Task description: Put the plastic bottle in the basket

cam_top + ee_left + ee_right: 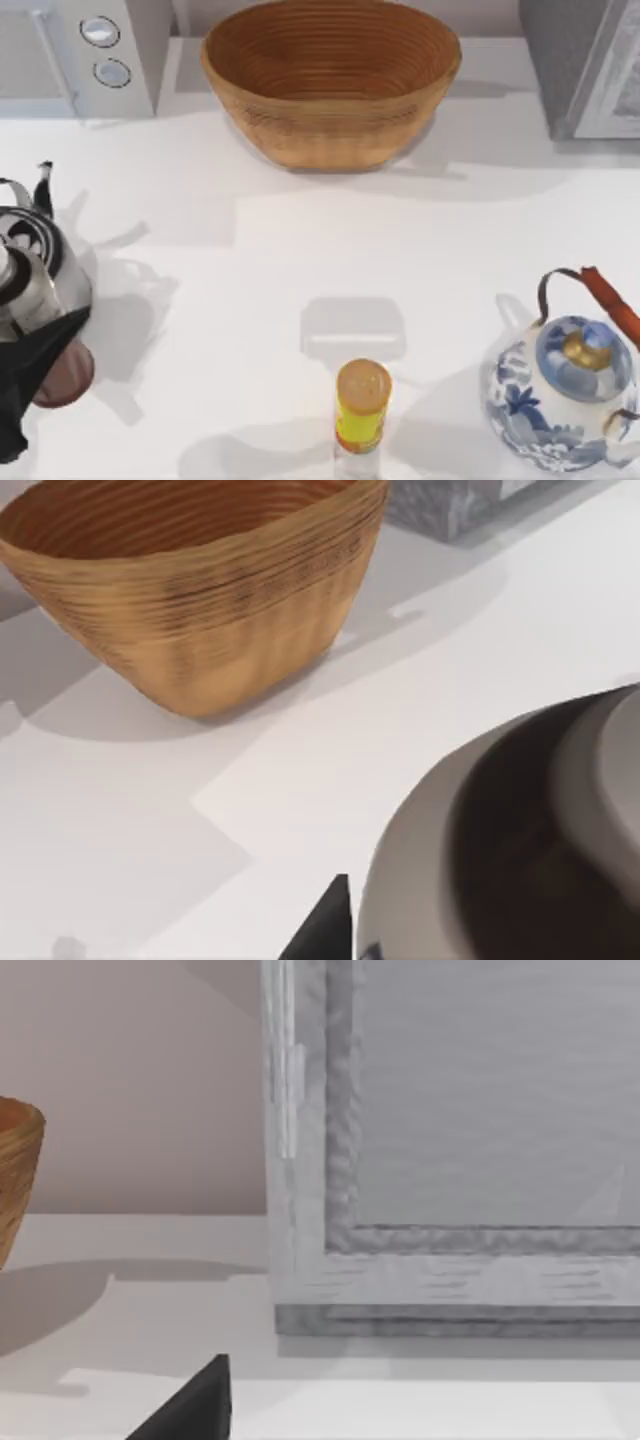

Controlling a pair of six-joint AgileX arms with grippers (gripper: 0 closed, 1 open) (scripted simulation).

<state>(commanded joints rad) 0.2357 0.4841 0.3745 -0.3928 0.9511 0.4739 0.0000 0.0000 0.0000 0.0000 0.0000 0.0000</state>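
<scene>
White counter [250, 250]: basket [330, 80] upper centre, left claw [25, 375] against bottle [65, 375] lower left (grip impossible to tell)

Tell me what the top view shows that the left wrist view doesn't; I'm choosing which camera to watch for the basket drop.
Top view, not the left wrist view: the yellow canister at the near edge, the blue-and-white teapot at the right, the metal kettle at the left, and the knobbed appliance at the back left. Both: the bottle at the left claw, the basket, the white table and the grey box at the back right.
</scene>
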